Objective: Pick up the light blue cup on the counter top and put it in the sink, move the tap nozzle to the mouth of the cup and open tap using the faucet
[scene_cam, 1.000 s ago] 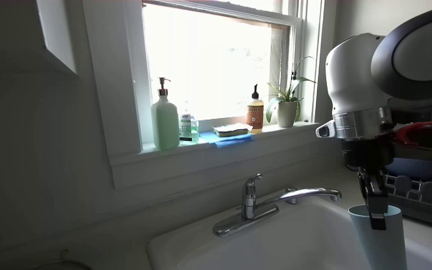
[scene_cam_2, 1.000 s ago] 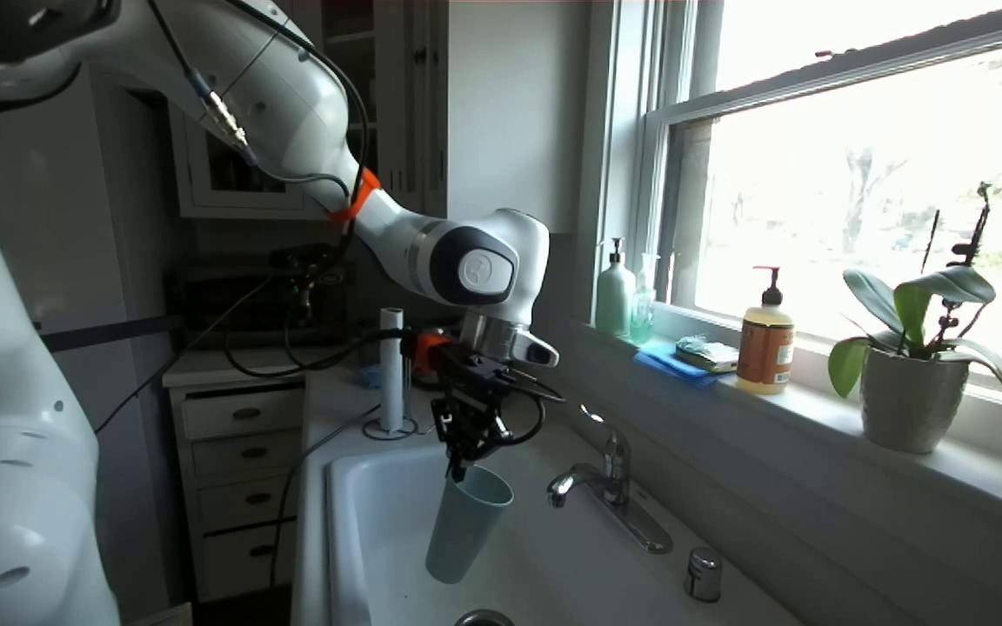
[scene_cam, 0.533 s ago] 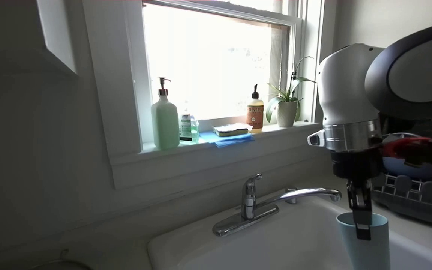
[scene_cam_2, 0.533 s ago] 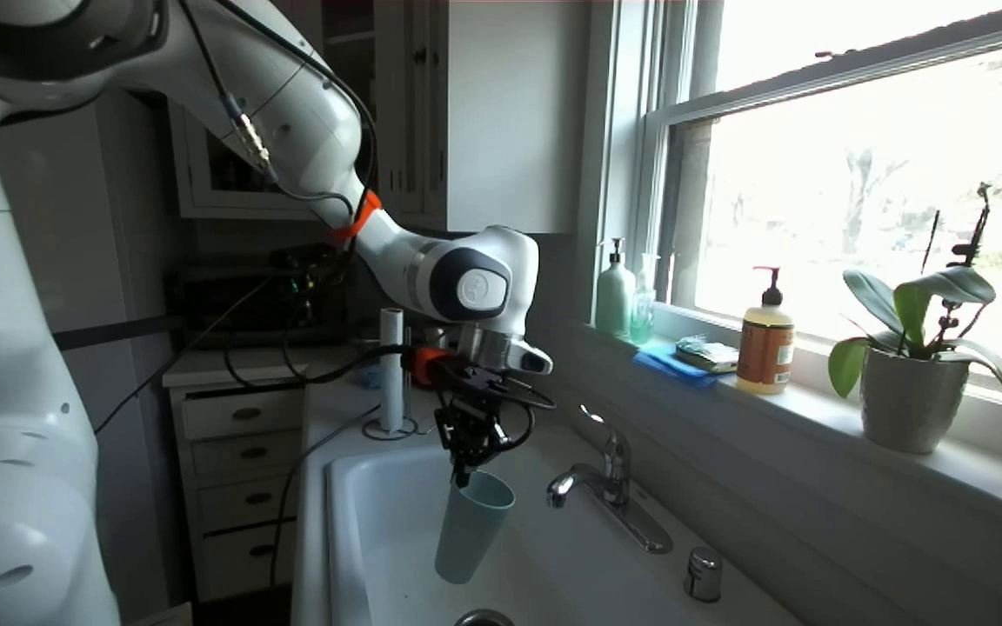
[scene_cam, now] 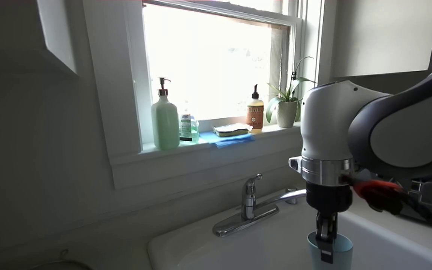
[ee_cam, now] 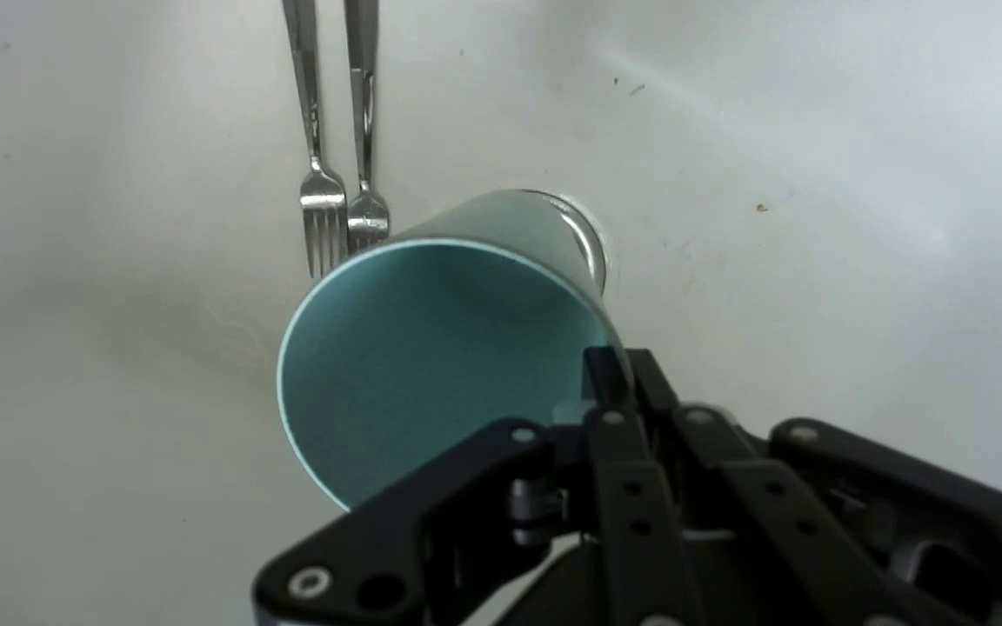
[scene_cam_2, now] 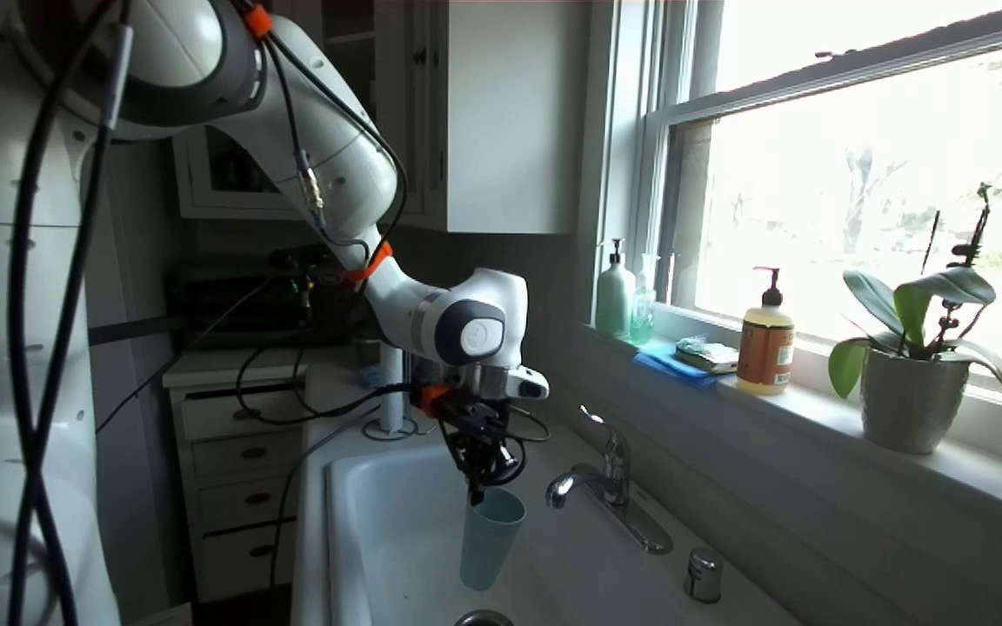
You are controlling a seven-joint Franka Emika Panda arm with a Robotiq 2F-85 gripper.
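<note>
Forks (ee_cam: 324, 209) on sink floor (ee_cam: 744, 287), cup (scene_cam_2: 490, 548) over it; tap (scene_cam_2: 616, 461) nearby; plant (scene_cam_2: 910, 306) on windowsill (scene_cam_2: 823, 409).

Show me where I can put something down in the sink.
In the wrist view, the sink lies bare left of the forks and cup, and, bar specks, right of the drain. Between, it's crowded: the gripper holds the cup there.

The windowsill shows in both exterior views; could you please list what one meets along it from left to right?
Pale green pump bottle, see-through green-tinted bottle, flat sponge on blue cloth, orange-labelled pump bottle, green plant in pale pot.
</note>
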